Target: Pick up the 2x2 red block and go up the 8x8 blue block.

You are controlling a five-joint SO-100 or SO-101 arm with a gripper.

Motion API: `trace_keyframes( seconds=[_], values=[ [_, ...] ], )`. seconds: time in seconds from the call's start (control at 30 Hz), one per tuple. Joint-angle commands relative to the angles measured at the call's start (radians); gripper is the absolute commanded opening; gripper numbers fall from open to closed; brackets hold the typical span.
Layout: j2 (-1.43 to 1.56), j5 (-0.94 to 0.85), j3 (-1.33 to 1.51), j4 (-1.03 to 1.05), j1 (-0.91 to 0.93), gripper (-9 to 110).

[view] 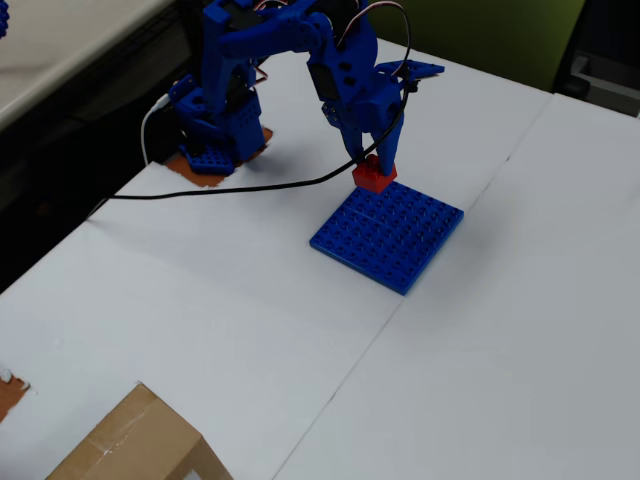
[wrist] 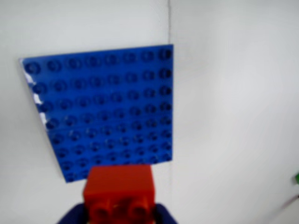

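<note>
brick (view: 374, 177) held between gripper (view: 373, 166) fingers, at plate's (view: 388, 236) far edge in the overhead view | arm base (view: 212, 150) far left of plate | cardboard box (view: 130, 444) at near-left corner of table (view: 500, 330)

The wrist view is soft and out of focus throughout, with white glare along the left edge of the flat blue studded plastic baseplate (wrist: 105, 112). The overhead view is sharper and evenly bright; the white table surface (view: 520, 330) shows only faint, diffuse shadows.
</note>
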Motion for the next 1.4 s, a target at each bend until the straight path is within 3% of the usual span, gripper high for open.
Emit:
trace_keyframes(
  seconds=[0.0, 1.37],
  values=[
    [0.017, -0.336, -0.046, -0.021, -0.017, 0],
    [0.026, -0.327, -0.023, -0.014, -0.009, 0]
  ],
)
